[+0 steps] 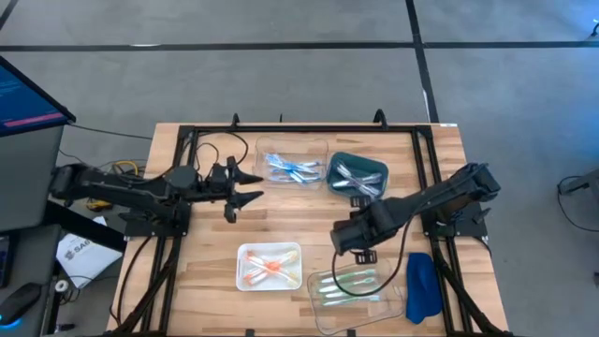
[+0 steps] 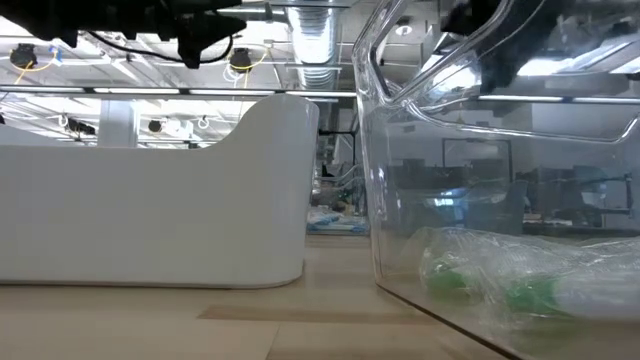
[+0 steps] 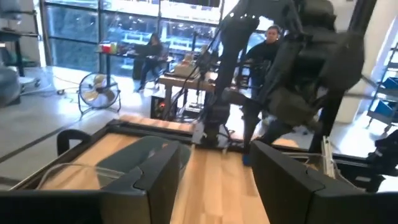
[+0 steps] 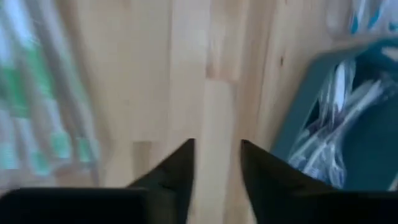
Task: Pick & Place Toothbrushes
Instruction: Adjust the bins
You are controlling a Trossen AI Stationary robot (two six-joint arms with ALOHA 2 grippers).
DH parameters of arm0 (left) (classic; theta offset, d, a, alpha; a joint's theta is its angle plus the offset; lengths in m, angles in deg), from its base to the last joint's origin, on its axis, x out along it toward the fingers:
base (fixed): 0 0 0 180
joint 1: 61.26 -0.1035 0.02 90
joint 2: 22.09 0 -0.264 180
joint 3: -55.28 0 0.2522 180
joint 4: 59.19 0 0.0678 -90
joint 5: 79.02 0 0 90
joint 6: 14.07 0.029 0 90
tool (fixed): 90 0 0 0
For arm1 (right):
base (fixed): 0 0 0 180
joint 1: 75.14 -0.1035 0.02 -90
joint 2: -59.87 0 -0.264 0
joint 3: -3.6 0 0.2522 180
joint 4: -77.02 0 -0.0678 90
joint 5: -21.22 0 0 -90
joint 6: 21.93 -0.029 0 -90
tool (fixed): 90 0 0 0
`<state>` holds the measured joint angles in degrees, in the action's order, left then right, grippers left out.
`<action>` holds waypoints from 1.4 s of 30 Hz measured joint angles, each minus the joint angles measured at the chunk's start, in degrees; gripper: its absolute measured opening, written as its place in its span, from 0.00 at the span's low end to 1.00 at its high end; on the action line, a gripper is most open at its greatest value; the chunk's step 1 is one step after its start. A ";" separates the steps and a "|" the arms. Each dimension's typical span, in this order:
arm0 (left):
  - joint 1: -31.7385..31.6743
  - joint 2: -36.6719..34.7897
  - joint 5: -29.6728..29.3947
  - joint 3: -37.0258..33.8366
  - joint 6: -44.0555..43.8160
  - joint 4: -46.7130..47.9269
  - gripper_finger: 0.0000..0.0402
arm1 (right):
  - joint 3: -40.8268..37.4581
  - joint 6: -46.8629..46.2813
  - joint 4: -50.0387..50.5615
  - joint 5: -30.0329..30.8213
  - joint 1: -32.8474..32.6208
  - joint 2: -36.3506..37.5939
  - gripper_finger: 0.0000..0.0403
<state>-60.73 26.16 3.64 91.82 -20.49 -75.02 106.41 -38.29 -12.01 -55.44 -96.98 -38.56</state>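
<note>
Four containers on the tabletop (image 1: 215, 253). Far clear tray (image 1: 292, 150): blue toothbrushes (image 1: 290, 169). Teal tray (image 1: 354, 162): white toothbrushes (image 1: 358, 179). Near white tray (image 1: 270, 249): orange toothbrushes (image 1: 265, 269). Near-right clear bin (image 1: 356, 309): green toothbrushes (image 1: 348, 283). Left gripper (image 1: 251, 185) jaws released, empty. Right gripper (image 4: 216, 163) over bare wood, jaws parted, holding nothing.

Grey floor (image 1: 281, 84) crossed by dark lines; beyond, big windows (image 3: 81, 31), a fan (image 3: 96, 93).

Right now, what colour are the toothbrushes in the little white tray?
Orange-pink. The thin plastic toothbrushes in the small white tray show best in the high view.
</note>
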 joint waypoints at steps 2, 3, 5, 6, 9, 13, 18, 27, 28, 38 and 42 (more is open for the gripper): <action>0.43 1.09 -0.97 0.00 -0.07 -0.42 0.44 | -3.03 -0.69 -0.37 1.54 -0.52 0.00 0.24; 0.71 1.90 -1.36 0.00 -0.30 -0.26 0.42 | -4.43 -1.10 -0.74 1.83 -0.73 0.00 0.17; 1.48 4.19 -2.48 0.00 -1.80 -0.09 0.36 | -7.11 -1.76 -2.31 1.94 -1.29 0.13 0.05; 2.14 5.57 -2.96 0.00 -2.77 0.14 0.31 | -8.36 -2.07 -3.33 1.94 -1.74 0.27 0.03; 4.59 10.90 -4.14 0.41 -4.13 0.91 0.12 | -11.51 -2.14 -5.70 2.69 -3.35 0.31 0.05; 8.22 18.36 -6.51 4.76 -4.24 3.62 0.02 | -14.93 -0.94 -7.96 4.59 -5.61 0.35 0.01; 11.68 26.09 -10.31 13.92 -4.15 14.51 0.00 | -19.19 0.29 -14.59 4.59 -7.05 0.79 0.01; 15.42 33.19 -12.78 23.97 -10.99 36.42 0.00 | -25.85 -0.61 -22.35 1.49 -7.30 3.26 0.00; 15.68 33.18 -12.80 24.00 -12.23 38.47 0.00 | -26.20 -0.59 -23.50 0.88 -7.22 3.32 0.00; 17.45 30.88 -10.13 24.04 -20.56 47.52 0.00 | -27.90 -0.48 -26.06 -6.74 -7.29 3.61 0.00; 17.63 30.97 -8.99 24.00 -21.71 50.25 0.00 | -27.90 -1.57 -26.24 -10.63 -7.31 3.58 0.00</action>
<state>-43.10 57.13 -5.35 115.82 -42.20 -24.77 78.51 -39.86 -38.25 -66.07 -104.29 -34.97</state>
